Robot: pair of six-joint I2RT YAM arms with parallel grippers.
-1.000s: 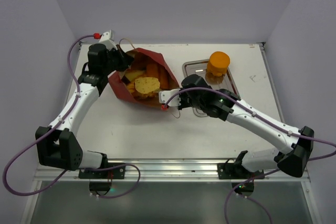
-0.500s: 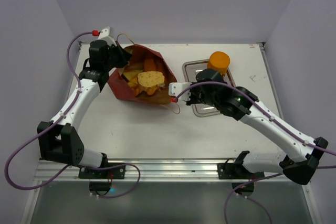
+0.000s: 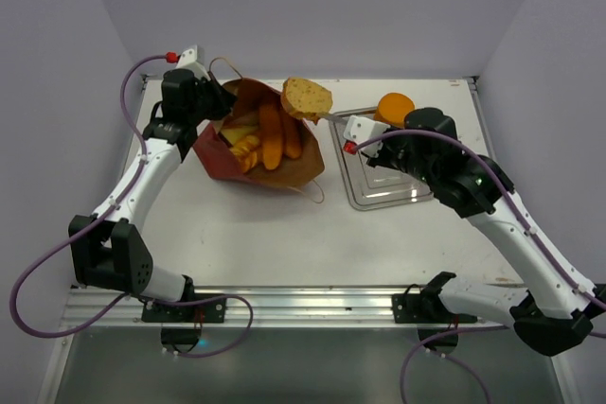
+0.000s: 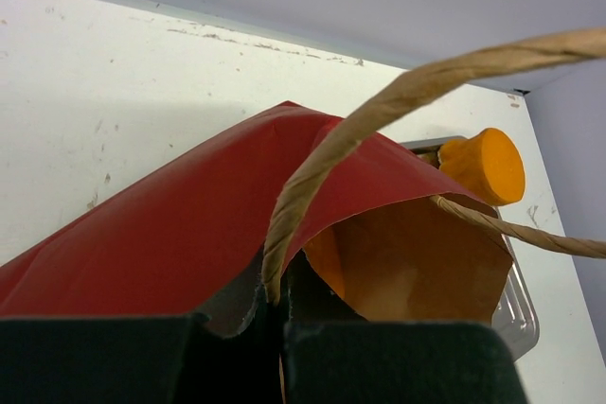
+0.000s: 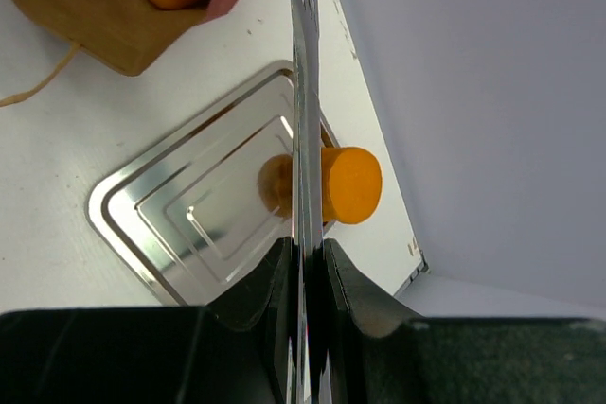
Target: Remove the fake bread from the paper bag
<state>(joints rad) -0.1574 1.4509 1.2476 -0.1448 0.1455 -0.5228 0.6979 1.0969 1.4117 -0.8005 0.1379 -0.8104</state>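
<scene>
Right gripper (image 5: 305,270) grips one fork (image 5: 303,120) spearing one bread slice (image 3: 306,98); left gripper (image 4: 281,305) pinches one paper-bag handle (image 4: 322,153) (two long loaves (image 3: 270,134) inside).

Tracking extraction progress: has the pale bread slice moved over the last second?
Yes. The bread slice, on a fork in the right pincer, went from inside the paper bag to above its far rim, nearer the steel tray.

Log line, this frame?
left fingers: shut on paper bag | right fingers: shut on fork | bread slice: on fork, out of bag

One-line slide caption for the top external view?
Right gripper holds a fork bearing a bread slice; left gripper clamps the paper bag.
</scene>
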